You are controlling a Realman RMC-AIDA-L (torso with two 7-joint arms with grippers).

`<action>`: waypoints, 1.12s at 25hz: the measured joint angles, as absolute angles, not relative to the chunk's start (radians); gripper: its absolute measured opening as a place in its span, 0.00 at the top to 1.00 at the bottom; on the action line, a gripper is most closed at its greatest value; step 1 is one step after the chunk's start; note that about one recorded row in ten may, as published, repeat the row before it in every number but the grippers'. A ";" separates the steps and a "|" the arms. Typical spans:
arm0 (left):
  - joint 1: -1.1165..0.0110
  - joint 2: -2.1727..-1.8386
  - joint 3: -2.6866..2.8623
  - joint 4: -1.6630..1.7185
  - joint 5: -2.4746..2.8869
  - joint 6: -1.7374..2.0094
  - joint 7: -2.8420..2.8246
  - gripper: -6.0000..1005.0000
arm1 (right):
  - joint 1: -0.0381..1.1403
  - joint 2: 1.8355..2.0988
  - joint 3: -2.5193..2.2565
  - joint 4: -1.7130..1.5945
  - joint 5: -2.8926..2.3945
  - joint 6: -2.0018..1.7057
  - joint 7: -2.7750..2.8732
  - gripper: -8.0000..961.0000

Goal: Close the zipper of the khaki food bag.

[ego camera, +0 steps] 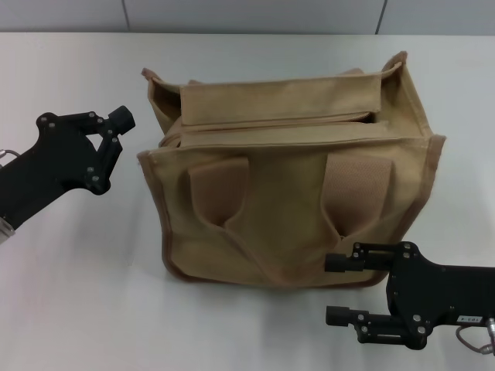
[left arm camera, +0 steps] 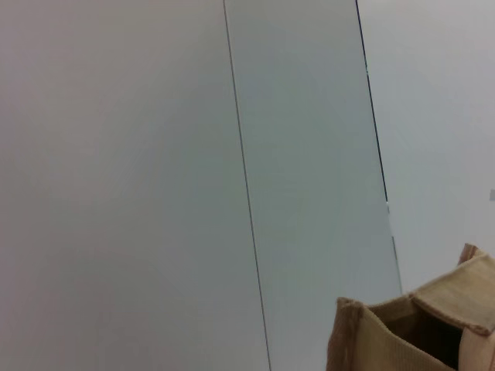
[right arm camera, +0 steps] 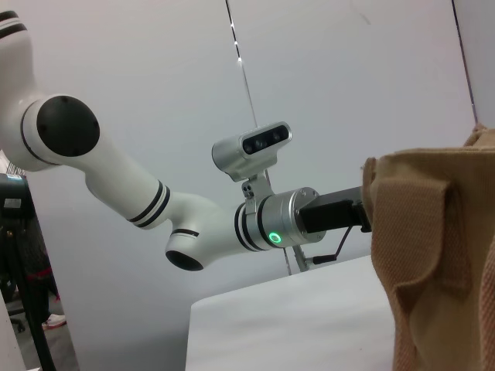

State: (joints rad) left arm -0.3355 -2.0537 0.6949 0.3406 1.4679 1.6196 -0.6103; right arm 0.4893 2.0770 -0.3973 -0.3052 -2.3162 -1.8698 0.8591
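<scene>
The bag (ego camera: 290,178) is seen upright on the white table (ego camera: 69,255), handles toward the robot, its end flaps raised. The zipper (ego camera: 271,124) runs along the top; a dark gap shows near its right end, so it is judged not fully shut. The pull tab cannot be made out. The left gripper (ego camera: 116,143) is held just beside the bag's left end, fingers closed together, touching nothing. The right gripper (ego camera: 339,290) is held low at the bag's front right corner, fingers spread, holding nothing. The canvas is judged soft and light, so it is likely to buckle or slide when pulled. One end should be braced while the small, probably slippery tab is pinched.
</scene>
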 joint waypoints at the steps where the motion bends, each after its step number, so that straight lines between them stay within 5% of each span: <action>1: -0.336 -2.054 0.695 0.341 1.468 1.620 -0.610 1.00 | 0.489 2.077 -0.396 -0.305 -2.316 -1.870 0.859 0.33; 15: -0.321 -2.005 0.664 0.346 1.485 1.665 -0.879 0.95 | 0.510 2.077 -0.392 -0.307 -2.315 -1.870 0.901 0.33; 28: -0.377 -1.984 0.666 0.415 1.732 1.690 -1.013 0.50 | 0.528 2.076 -0.400 -0.307 -2.315 -1.869 0.898 0.33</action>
